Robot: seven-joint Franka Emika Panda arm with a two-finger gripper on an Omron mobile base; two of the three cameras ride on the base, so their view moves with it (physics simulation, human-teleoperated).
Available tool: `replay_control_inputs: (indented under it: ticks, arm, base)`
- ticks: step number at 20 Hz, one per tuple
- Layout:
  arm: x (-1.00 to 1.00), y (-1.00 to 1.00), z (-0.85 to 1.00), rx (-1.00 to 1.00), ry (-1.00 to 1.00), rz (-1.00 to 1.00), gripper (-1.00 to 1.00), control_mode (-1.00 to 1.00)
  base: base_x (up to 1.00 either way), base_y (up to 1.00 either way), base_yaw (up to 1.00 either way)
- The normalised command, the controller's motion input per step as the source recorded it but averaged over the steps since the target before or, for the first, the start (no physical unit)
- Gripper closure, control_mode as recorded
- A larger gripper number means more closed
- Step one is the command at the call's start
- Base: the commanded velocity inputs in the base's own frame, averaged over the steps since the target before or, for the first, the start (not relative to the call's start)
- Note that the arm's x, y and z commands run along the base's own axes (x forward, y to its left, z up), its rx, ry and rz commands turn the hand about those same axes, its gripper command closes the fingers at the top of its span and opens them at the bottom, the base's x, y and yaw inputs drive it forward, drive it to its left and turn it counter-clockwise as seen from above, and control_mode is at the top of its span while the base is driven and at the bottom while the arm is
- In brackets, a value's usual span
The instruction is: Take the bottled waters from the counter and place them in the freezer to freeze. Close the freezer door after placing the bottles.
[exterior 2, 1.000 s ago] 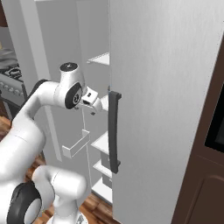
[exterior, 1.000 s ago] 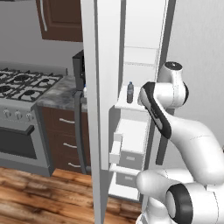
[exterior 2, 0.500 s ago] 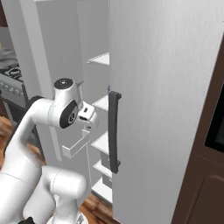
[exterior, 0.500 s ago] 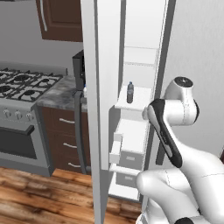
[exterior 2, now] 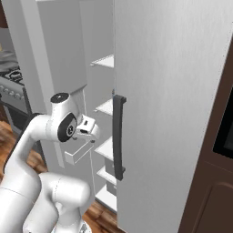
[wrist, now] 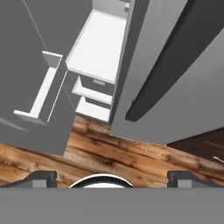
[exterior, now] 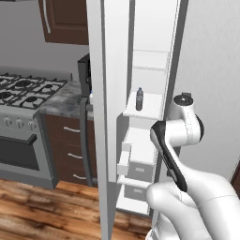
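Observation:
One of the bottled waters (exterior: pixel 139 99), greyish with a blue cap, stands upright on a white shelf inside the freezer (exterior: pixel 146 70). A pale bottle with a blue top (exterior: pixel 90 97) peeks out on the speckled counter (exterior: pixel 63 101), just past the edge of the open freezer door (exterior: pixel 107 122). My gripper (exterior 2: pixel 92 132) hangs in front of the freezer, below that shelf's height. In the hand view my gripper (wrist: pixel 112 176) is open and holds nothing. It looks down at the freezer's lower shelf (wrist: pixel 98 43) and the wood floor.
The freezer door (exterior 2: pixel 45 50) stands wide open with a white bin (exterior 2: pixel 77 152) on its inside. The shut fridge door (exterior 2: pixel 173 91) with its dark handle (exterior 2: pixel 119 136) is close on the right. A gas stove (exterior: pixel 23 89) and a dark coffee machine (exterior: pixel 83 75) are to the left.
The arm has folded down and back from the shelf, so the open hand now sits lower. The greyish bottle stays on the freezer shelf.

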Motion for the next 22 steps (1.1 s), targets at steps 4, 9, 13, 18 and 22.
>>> replay_control_inputs:
  ticks: [4,9,13,18,22]
  arm:
    - [-0.20,0.00,0.05,0.08,0.03,0.00,-1.00,-1.00]
    - [-0.34,0.00,0.33,0.16,0.00,0.00,-1.00,-1.00]
    - [-0.29,0.00,0.06,0.03,0.00,0.00,-1.00,-1.00]
    - [-0.01,0.00,0.00,0.00,0.00,0.00,-1.00,-1.00]
    - [-0.03,0.00,0.00,0.00,0.00,0.00,-1.00,-1.00]
  base:
    - [0.00,0.00,0.00]
    - [0.00,0.00,0.00]
    - [0.00,0.00,0.00]
    - [0.00,0.00,0.00]
    - [0.00,0.00,0.00]
